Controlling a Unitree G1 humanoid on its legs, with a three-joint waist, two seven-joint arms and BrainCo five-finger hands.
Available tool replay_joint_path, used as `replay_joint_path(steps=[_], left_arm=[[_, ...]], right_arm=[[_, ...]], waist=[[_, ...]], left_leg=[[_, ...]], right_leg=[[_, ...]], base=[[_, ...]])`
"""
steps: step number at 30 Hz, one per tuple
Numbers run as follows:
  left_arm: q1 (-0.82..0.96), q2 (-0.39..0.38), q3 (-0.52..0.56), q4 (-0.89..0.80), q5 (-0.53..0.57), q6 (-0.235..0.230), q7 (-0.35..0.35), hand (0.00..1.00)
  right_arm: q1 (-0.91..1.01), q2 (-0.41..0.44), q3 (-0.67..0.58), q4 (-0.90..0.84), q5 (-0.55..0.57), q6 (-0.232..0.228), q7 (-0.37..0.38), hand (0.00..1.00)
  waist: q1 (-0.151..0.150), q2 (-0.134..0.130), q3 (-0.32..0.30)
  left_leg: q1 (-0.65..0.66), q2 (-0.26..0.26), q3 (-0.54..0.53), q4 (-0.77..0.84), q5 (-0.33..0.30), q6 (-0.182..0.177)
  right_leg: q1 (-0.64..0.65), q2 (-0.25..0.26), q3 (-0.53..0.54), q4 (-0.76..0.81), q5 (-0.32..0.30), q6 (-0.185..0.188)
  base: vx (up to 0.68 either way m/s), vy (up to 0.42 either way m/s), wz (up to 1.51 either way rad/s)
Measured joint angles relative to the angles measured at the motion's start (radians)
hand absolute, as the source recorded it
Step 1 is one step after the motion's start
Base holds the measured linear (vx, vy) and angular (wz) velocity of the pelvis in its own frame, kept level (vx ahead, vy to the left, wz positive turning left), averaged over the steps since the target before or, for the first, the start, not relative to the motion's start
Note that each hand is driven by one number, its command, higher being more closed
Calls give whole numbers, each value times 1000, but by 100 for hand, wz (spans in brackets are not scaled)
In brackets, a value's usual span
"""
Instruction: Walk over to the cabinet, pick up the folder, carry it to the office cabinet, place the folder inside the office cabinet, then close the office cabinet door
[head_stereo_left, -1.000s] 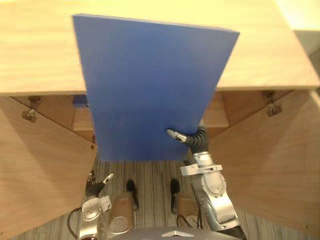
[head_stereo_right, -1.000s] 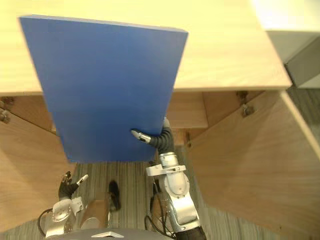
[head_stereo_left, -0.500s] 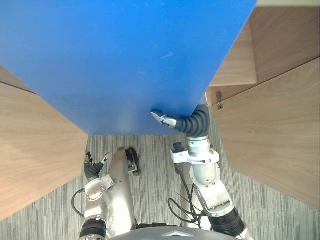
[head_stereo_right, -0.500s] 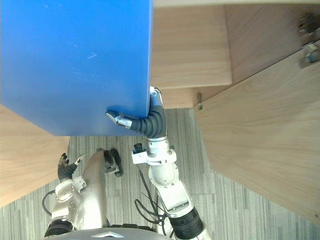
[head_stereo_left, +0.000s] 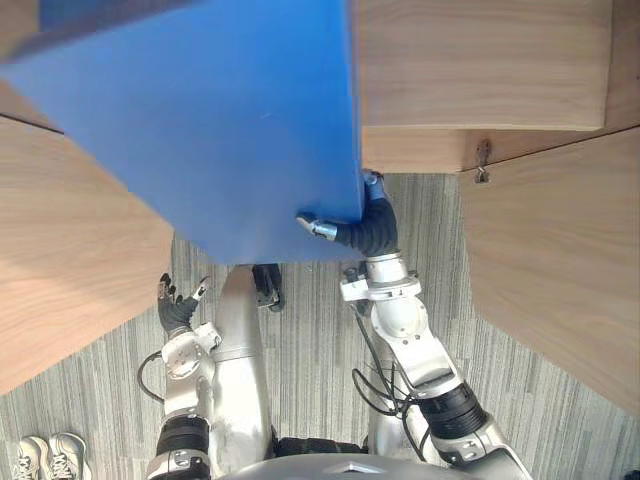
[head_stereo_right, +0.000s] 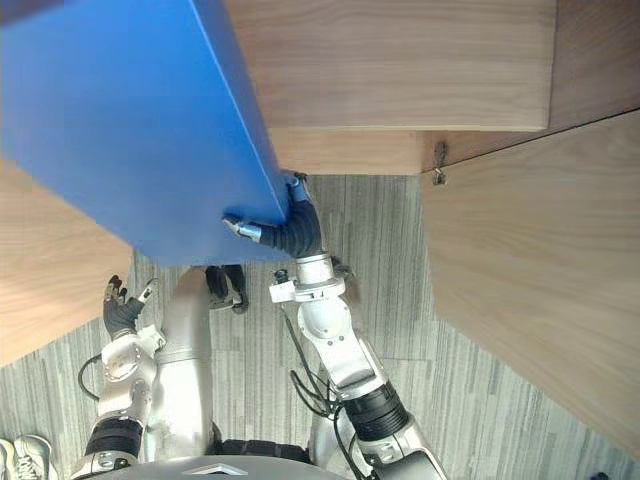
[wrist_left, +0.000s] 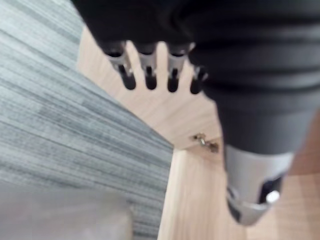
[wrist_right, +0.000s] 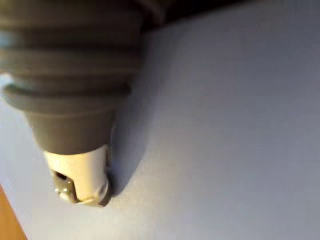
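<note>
The big blue folder (head_stereo_left: 220, 130) is tilted in front of the wooden office cabinet, its far end reaching in between the open doors. My right hand (head_stereo_left: 358, 228) is shut on the folder's near right corner, with the thumb (wrist_right: 80, 175) pressed on the blue face (wrist_right: 225, 125) and the other fingers behind the board. My left hand (head_stereo_left: 177, 308) hangs low at my left side over the carpet, apart from the folder. Its fingers (wrist_left: 150, 70) are straight and hold nothing.
A cabinet shelf (head_stereo_left: 480, 70) shows to the right of the folder. The open right door (head_stereo_left: 560, 260) and open left door (head_stereo_left: 70, 260) flank me on both sides. Grey striped carpet (head_stereo_left: 310, 340) lies below. A pair of light shoes (head_stereo_left: 45, 455) sits at the lower left.
The view has dropped from the cabinet top to its open inside. The folder has swung left and tilted, uncovering the shelf. My right hand keeps its hold; the left hand still hangs low.
</note>
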Motion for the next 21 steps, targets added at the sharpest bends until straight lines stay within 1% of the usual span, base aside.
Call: replay_joint_path(steps=[3, 4, 6, 7, 9, 10, 12, 13, 14, 16, 18, 21], left_arm=[[-10, -1, 0, -12, -3, -2, 17, 0], [-12, -1, 0, -12, -7, -2, 19, 0], [-15, 0, 0, -15, -12, -2, 20, 0], [-16, 0, 0, -15, -13, -2, 20, 0], [-16, -1, -1, -16, -21, -2, 20, 0], [-16, -1, -1, -18, -22, -3, 20, 0], [-15, -1, -2, -31, -37, -3, 18, 0], [-15, -2, -2, -35, -40, -3, 18, 0], [-15, -5, -2, -43, -41, -3, 17, 0], [-15, -8, -1, -51, -42, -4, 14, 0], [-15, -8, 1, -52, -52, -6, 8, 0], [-15, -8, 2, -53, -64, -9, 7, 0]], right_arm=[[-9, -28, -7, 53, -20, 21, 12, 100], [-9, -31, -10, 62, -20, 21, 18, 100], [-7, -33, -24, 71, 6, 22, 35, 100], [-7, -33, -33, 71, 38, 22, 44, 100], [-7, -25, -78, 71, 148, 21, 67, 100], [-7, -24, -90, 71, 186, 19, 68, 100], [-16, -10, -146, 70, 306, 8, 69, 100], [-18, -4, -163, 70, 327, 8, 68, 100], [-20, 9, -196, 70, 374, 6, 67, 100], [-22, 18, -230, 68, 457, -13, 68, 100], [-30, 18, -259, 63, 554, -43, 71, 100], [-45, 19, -286, 63, 628, -59, 74, 100]], waist=[[9, -1, 8], [9, -1, 8], [8, -1, 8], [9, -1, 8], [9, -1, 8], [9, -1, 8], [8, -1, 8], [8, -1, 8], [8, -1, 8], [7, -1, 8], [4, -2, 7], [2, -2, 7]], left_leg=[[-12, 0, -4, 2, 1, -2], [-14, 0, -6, 2, 1, -2], [-22, -2, -15, 2, 3, -4], [-24, -3, -17, 2, 3, -5], [-29, -5, -21, -2, 5, -8], [-31, -6, -22, -3, 6, -8], [-42, -7, -30, -4, 9, -11], [-44, -7, -31, -4, 9, -12], [-44, -7, -32, -6, 10, -13], [-45, -7, -34, -7, 11, -14], [-46, -7, -39, -9, 12, -17], [-47, -7, -44, -11, 15, -21]], right_leg=[[-13, -1, -4, 6, -3, -2], [-13, -1, -6, 6, -4, -3], [-14, -2, -11, 7, -8, -6], [-15, -3, -13, 7, -9, -7], [-18, -4, -16, 7, -12, -8], [-20, -4, -16, 7, -12, -9], [-28, -4, -24, 8, -14, -11], [-29, -4, -25, 8, -14, -12], [-29, -5, -26, 8, -15, -14], [-30, -5, -30, 8, -16, -16], [-29, -4, -34, 8, -17, -17], [-29, -3, -38, 8, -17, -17]], base=[[-46, -68, 3], [-37, -60, 6], [-37, -53, 7], [-40, -52, 8], [-41, -55, 6], [-42, -54, 5], [-45, -57, 5], [-45, -62, 4], [-36, -52, 2], [-36, -51, 1], [-42, -53, 2], [-48, -48, 2]])
